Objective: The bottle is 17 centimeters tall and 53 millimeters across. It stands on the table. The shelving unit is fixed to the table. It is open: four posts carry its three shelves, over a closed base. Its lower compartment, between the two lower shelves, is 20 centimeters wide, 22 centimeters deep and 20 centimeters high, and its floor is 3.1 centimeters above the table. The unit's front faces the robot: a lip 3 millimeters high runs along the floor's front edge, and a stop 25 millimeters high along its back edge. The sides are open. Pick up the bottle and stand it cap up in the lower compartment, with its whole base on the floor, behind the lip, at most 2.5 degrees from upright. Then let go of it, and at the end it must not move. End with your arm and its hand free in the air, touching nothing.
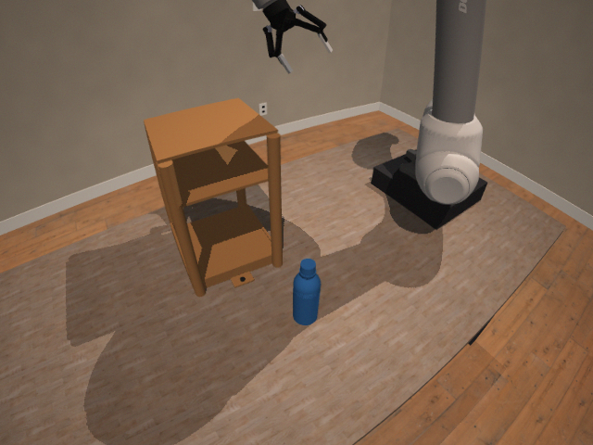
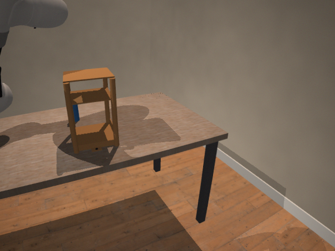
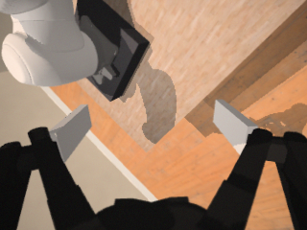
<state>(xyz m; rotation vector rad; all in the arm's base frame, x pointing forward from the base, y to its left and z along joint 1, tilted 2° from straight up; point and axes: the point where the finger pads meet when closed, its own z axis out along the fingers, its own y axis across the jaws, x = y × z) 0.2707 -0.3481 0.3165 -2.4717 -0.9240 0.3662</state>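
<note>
A blue bottle point(image 1: 306, 298) with a blue cap stands upright on the table, just right of the shelving unit's front. In the exterior view only a blue strip of it point(image 2: 76, 112) shows behind the unit. The orange shelving unit point(image 1: 216, 191) stands on the table; its lower compartment point(image 1: 229, 236) is empty. It also shows in the exterior view point(image 2: 90, 107). My gripper point(image 1: 306, 56) hangs high above the table, well above the unit and the bottle, wide open and empty. In the wrist view the open fingers frame the table corner and the floor.
The arm's grey column and white joint point(image 1: 447, 158) stand on a black base point(image 1: 427, 186) at the back right of the table. A small tab with a dark dot point(image 1: 242, 279) lies at the unit's front foot. The table's edge point(image 2: 162, 153) runs close to the unit.
</note>
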